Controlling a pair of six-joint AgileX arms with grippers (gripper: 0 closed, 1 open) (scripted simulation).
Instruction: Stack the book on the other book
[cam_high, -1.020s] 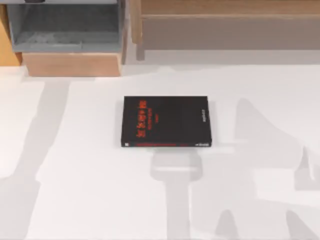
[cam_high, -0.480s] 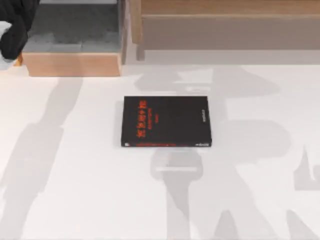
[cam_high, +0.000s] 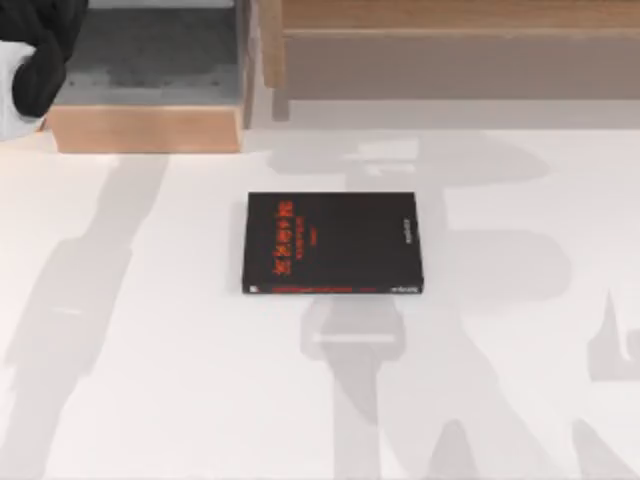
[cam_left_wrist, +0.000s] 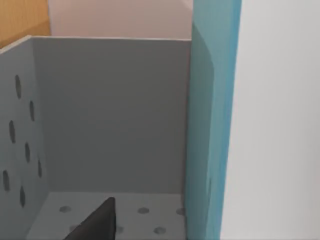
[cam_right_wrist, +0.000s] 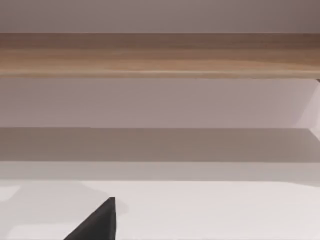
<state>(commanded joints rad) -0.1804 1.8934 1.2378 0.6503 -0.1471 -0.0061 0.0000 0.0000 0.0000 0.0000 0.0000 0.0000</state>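
The other book, black with red lettering, lies flat in the middle of the white table. The book, light blue-teal with a white side, stands upright inside the grey bin in the left wrist view, close to the camera. A dark tip of my left gripper shows low in that bin, beside the book and apart from it. From above, my left arm reaches over the bin at the table's back left corner. A dark tip of my right gripper hangs above bare table, facing a wooden rail.
The grey bin sits in a wooden frame at the back left. A long wooden shelf runs along the back. Arm shadows fall across the white table around the black book.
My left arm came into the top view at the back left corner and has moved a little further over the bin. The shadows on the table shifted. The black book has not moved.
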